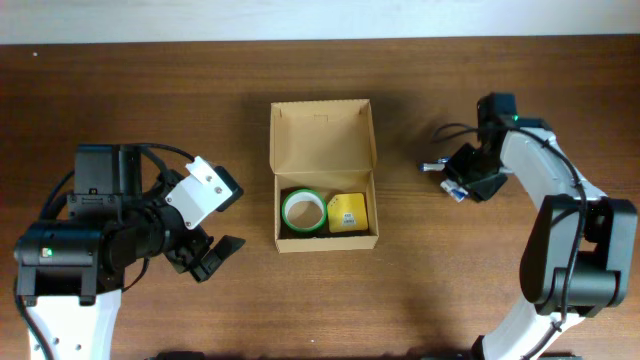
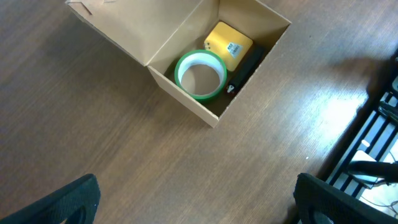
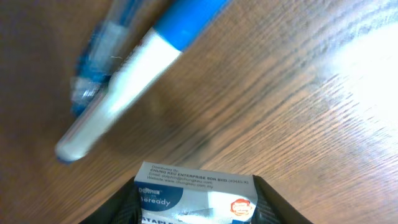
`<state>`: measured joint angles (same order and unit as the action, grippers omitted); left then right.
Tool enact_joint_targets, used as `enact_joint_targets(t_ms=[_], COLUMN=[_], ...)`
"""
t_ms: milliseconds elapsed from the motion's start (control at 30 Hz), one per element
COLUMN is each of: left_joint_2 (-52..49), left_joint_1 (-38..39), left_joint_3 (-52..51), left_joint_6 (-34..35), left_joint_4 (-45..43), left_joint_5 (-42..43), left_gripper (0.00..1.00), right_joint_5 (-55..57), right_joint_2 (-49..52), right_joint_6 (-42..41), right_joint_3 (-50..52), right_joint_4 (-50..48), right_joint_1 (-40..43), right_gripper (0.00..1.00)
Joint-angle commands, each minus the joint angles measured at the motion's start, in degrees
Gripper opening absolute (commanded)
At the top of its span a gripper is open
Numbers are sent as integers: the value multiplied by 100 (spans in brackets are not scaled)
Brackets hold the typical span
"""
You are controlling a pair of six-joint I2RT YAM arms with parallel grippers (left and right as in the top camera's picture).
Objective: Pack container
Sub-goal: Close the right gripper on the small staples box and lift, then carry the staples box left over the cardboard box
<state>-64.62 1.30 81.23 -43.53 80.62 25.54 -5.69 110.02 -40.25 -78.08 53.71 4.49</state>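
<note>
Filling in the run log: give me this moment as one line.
container: lid open, holds tape roll, yellow item | left fingers: open, empty | right fingers: shut on staples box

Overhead, left wrist: same container [image 1: 322,135]

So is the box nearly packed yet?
Partly. Already inside the cardboard box: a green tape roll, a yellow packet and something black. The right hand is holding a staples box, not yet packed. A blue-capped marker and a blue pen lie on the table, and the lid is open. The left hand is empty.
</note>
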Motion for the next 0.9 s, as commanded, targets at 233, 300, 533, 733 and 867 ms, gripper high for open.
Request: enact_joint_targets(t_ms=[233,300,533,733,867], left_joint_2=[7,7,7,7,7], left_joint_1=[-35,-35,-35,-35,-35], left_joint_3=[105,105,105,105,105], left_joint_6=[-76,-76,-76,-76,-76], left_joint_4=[0,0,0,0,0], left_joint_5=[105,105,105,105,105], left_gripper=[100,100,100,100,99], right_joint_5=[-474,-487,-531,-531,-505], right_joint_2=[-17,-17,-17,-4,-2], right_joint_6=[1200,1438,1786,1851,1884], right_joint_3=[-2155,-2702,-3740,-3681,-3467], right_joint_4=[1268,1602,2249,2503,2492], right_joint_1=[-562,-920,-2094,-2911,-3355], right_gripper=[47,47,47,48,48])
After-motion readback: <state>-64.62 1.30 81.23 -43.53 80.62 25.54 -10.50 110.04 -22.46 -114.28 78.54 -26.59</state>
